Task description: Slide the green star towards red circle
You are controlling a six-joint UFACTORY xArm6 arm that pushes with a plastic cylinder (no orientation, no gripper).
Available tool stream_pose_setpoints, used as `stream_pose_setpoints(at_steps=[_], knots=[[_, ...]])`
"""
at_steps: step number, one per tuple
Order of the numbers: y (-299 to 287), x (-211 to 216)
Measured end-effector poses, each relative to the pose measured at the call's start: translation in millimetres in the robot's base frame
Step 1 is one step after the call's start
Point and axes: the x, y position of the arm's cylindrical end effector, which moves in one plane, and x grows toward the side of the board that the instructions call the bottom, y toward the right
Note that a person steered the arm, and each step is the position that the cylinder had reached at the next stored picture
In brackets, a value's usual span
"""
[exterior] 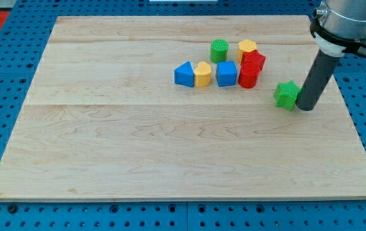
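Observation:
The green star (286, 94) lies at the view's right on the wooden board (138, 147). My tip (306, 107) stands right beside it, on its right side, touching or nearly so. The red circle (247, 77) lies to the star's upper left, about a block's width away, under a second red block (254, 61).
A cluster sits left of the star: a green cylinder (219, 51), a yellow block (247, 47), a blue cube (226, 73), a yellow heart (202, 74) and a blue triangle (183, 74). The board's right edge lies close behind my tip.

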Motion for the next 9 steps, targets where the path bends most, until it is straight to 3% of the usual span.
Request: stream_pose_setpoints(at_steps=[2,8,9], knots=[[-1.3,29.9],[-43.7,-24.3],[-58.7,11.3]])
